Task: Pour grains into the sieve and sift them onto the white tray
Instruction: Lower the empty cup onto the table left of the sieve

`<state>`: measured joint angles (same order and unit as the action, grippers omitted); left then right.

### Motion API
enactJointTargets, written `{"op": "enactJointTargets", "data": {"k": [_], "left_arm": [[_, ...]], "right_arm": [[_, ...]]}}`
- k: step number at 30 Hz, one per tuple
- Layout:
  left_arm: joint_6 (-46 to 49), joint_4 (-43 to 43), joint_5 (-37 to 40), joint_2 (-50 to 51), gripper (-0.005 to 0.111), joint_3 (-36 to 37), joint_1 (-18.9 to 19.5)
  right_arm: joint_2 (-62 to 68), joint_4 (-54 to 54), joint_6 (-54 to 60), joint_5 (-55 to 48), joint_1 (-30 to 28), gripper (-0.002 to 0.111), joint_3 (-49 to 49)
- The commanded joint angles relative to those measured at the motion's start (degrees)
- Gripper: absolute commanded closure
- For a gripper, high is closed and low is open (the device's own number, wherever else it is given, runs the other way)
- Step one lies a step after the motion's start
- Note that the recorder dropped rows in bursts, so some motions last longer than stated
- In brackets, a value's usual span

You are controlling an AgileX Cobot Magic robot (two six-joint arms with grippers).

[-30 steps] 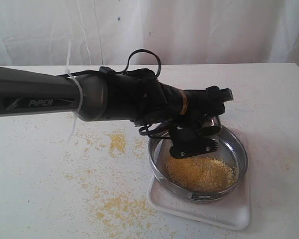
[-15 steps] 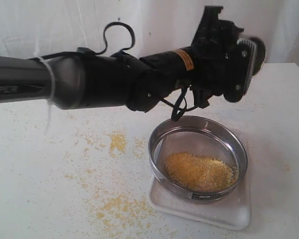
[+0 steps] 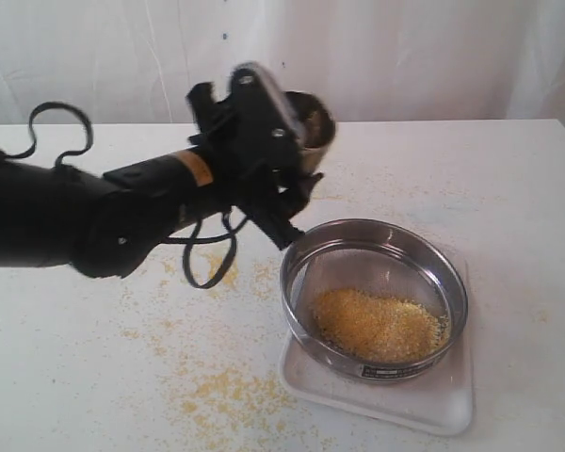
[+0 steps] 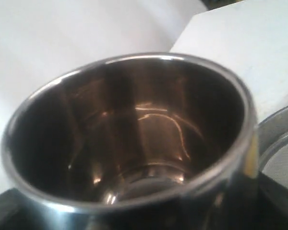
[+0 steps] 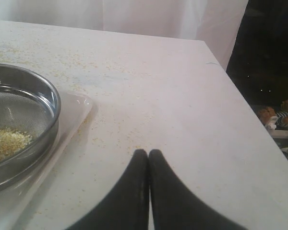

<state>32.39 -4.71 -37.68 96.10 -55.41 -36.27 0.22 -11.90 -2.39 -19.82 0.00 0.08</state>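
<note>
The sieve (image 3: pixel 375 297) rests on the white tray (image 3: pixel 433 403) at the front right, with a heap of yellow grains (image 3: pixel 377 325) on its mesh. My left gripper (image 3: pixel 292 141) hangs above the table, up and to the left of the sieve, shut on a small steel cup (image 3: pixel 311 124). That cup (image 4: pixel 129 139) fills the left wrist view and looks empty inside; the sieve's rim (image 4: pixel 278 139) shows beside it. My right gripper (image 5: pixel 148 153) is shut on nothing, low over the bare tabletop to the right of the sieve (image 5: pixel 24 120) and tray (image 5: pixel 77 112). The right arm is out of the exterior view.
Spilled yellow grains (image 3: pixel 221 268) lie scattered over the white speckled tabletop left of and in front of the tray. The table's right edge (image 5: pixel 240 100) drops off beside my right gripper. A white curtain (image 3: pixel 405 56) hangs behind the table.
My left arm has lifted from above the sieve and swung up and to the left, carrying the cup away. The grain heap, sieve and tray have stayed put.
</note>
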Motion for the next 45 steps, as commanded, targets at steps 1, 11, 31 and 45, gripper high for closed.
{"op": "enactJointTargets", "data": {"k": [1, 11, 31, 45], "left_arm": [[-19.3, -4.1, -14.0, -0.9, 0.107, 8.5, 6.7], [-22.8, -0.2, -25.1, 7.2, 0.107, 11.3, 13.9], [-34.9, 12.1, -30.3, 22.5, 0.107, 7.9, 18.6], [-34.9, 12.6, -23.5, 23.2, 0.107, 5.3, 18.6]], "right_arm": [[-0.2, -0.3, 0.2, 0.1, 0.0, 0.108, -0.1], [-0.2, -0.3, 0.2, 0.1, 0.0, 0.108, -0.1], [-0.2, -0.3, 0.2, 0.1, 0.0, 0.108, -0.1], [-0.2, -0.3, 0.2, 0.1, 0.0, 0.108, -0.1]]}}
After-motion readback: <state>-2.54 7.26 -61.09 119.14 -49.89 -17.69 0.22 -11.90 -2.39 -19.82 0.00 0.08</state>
